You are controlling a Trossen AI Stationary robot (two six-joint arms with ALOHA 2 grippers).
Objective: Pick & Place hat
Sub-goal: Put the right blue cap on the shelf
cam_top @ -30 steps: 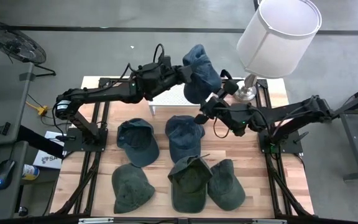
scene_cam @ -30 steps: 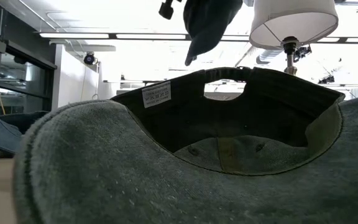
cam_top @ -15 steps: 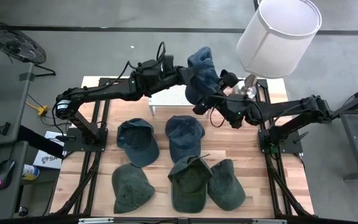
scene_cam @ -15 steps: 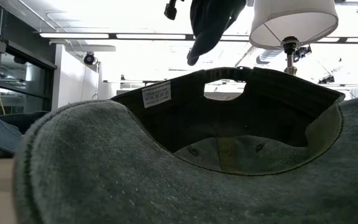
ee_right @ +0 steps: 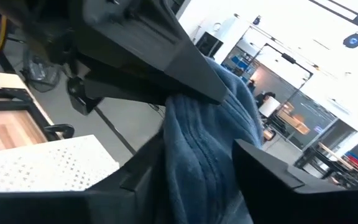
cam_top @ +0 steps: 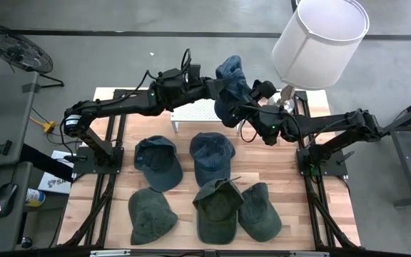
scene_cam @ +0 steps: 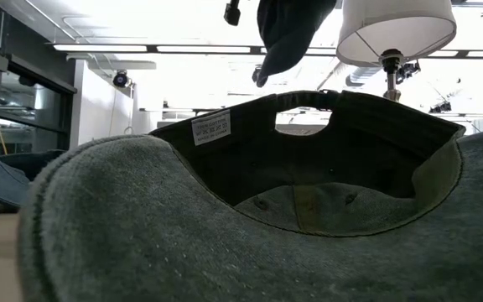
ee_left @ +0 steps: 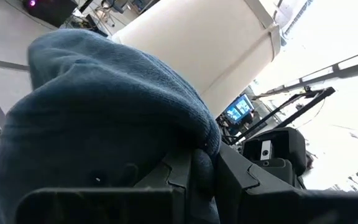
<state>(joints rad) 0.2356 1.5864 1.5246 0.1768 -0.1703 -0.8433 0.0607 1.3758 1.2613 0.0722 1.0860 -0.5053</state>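
A blue hat (cam_top: 230, 75) hangs in the air above the table's far part, beside the lamp; in the low view the hat (scene_cam: 288, 29) shows at the top. My left gripper (cam_top: 216, 86) is shut on it, reaching in from the left. My right gripper (cam_top: 242, 114) is open just below it, on its near-right side. In the right wrist view the hat's hanging cloth (ee_right: 204, 143) lies between the right gripper's (ee_right: 197, 180) two spread fingers. Several other hats lie on the table. My left gripper (ee_left: 201, 165) pinches a fold of the blue hat's cloth (ee_left: 197, 146) between its two fingers, coming roughly level from the table's left. The hat is lifted clear and bulges over and around the fingers. Whether my right gripper's fingers touch the cloth between them, I cannot tell.
Two dark blue hats (cam_top: 158, 163) (cam_top: 211, 155) lie mid-table and three green ones (cam_top: 152, 214) (cam_top: 217, 207) (cam_top: 260, 210) near the front edge; one green hat (scene_cam: 309, 184) fills the low view. A white perforated board (cam_top: 198, 111) and a lamp (cam_top: 320, 32) stand at the far side.
My right gripper has moved toward the far edge, closing in on the hanging hat until its fingers stand around the cloth. My left gripper has held the hat nearly in place.
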